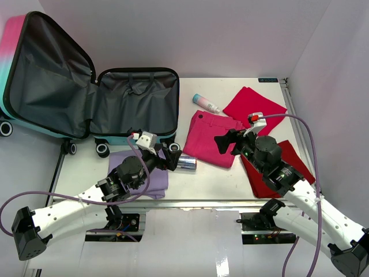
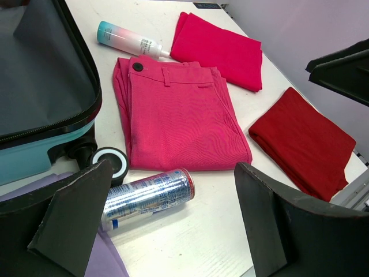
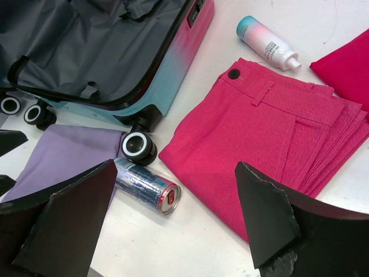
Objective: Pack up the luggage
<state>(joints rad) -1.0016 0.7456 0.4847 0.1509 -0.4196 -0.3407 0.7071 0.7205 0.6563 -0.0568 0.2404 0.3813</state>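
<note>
The luggage (image 1: 55, 75) lies open at the left rear of the table (image 1: 213, 182). Both halves show only bare grey lining, so nothing is packed yet and the whole job remains. Just in front of the luggage lies a folded lilac cloth (image 3: 63, 153). The left tool (image 1: 167, 158) is above it, fingers spread apart, holding nothing. Right of the luggage's wheels a drink can (image 1: 186, 162) lies on its side. Further right are folded pink trousers (image 1: 207, 138) and a spray bottle (image 1: 206, 103). The right tool (image 1: 226, 141), also spread and empty, hovers over the trousers. Farthest from the luggage lie a bright red cloth (image 1: 253, 104) and a dark red cloth (image 2: 302, 144).
</note>
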